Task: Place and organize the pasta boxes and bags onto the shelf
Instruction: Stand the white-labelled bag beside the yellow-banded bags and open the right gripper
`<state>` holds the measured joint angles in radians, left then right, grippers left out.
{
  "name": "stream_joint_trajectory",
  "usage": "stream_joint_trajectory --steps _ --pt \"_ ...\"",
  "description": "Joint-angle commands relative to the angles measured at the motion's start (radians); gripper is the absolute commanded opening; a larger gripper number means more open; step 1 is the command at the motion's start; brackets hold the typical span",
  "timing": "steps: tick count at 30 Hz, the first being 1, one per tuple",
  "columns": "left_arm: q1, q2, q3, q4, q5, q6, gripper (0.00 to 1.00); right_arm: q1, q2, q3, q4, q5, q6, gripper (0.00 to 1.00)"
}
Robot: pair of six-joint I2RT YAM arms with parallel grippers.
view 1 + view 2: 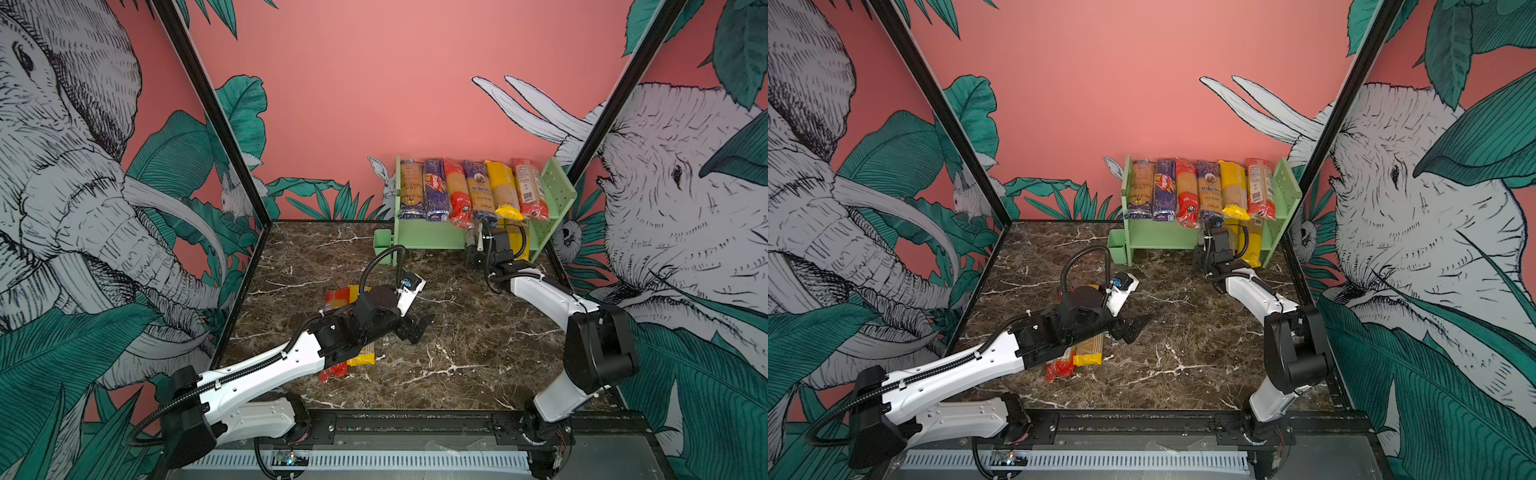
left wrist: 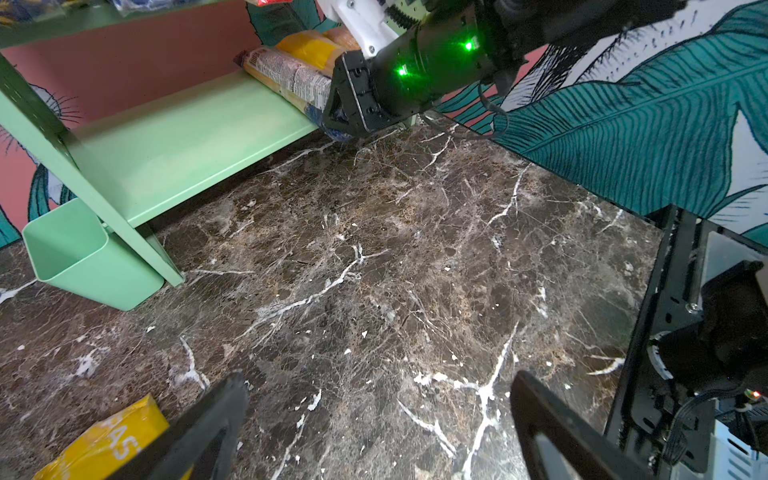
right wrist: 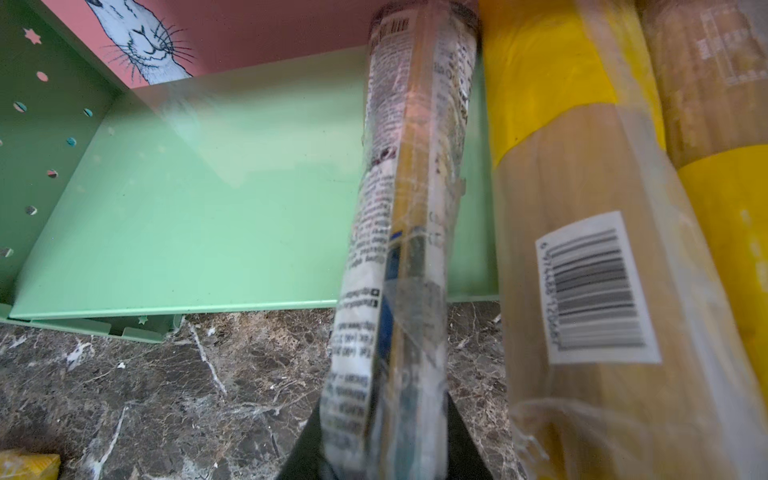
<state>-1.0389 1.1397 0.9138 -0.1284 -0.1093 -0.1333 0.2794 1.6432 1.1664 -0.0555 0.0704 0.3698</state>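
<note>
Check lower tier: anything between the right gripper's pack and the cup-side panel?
Nothing. In the right wrist view the lower tier is bare from the held pack to the perforated panel.

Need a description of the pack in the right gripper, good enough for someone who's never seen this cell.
Find the light green shelf at the back wall and look at its lower tier, right end. The printed pack sits leftmost of the packs there, pinched by the right gripper; dense black-on-white print covers it, unlike its yellow-banded neighbours.
</note>
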Motion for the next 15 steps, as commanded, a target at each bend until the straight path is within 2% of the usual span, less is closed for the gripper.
stream_joint_trajectory --steps 1,3,5,12,15 --pt "0.004 -0.008 0.02 0.006 0.002 0.014 0.99 -0.018 0.004 0.03 0.061 -0.005 0.008 0.29" --pt "0.004 -0.008 0.021 0.003 0.001 0.012 0.99 -0.02 -0.007 0.015 0.074 -0.016 0.012 0.46" --pt "0.004 -0.009 0.024 -0.003 0.003 0.01 0.99 -0.02 -0.016 0.011 0.07 -0.018 0.014 0.55" --pt "0.004 -0.031 0.021 -0.02 0.004 -0.006 0.99 -0.02 -0.035 0.009 0.029 -0.046 0.028 0.66" --pt "0.004 -0.053 0.015 -0.025 0.003 -0.014 0.99 -0.019 -0.101 -0.007 0.016 -0.059 0.037 0.7"
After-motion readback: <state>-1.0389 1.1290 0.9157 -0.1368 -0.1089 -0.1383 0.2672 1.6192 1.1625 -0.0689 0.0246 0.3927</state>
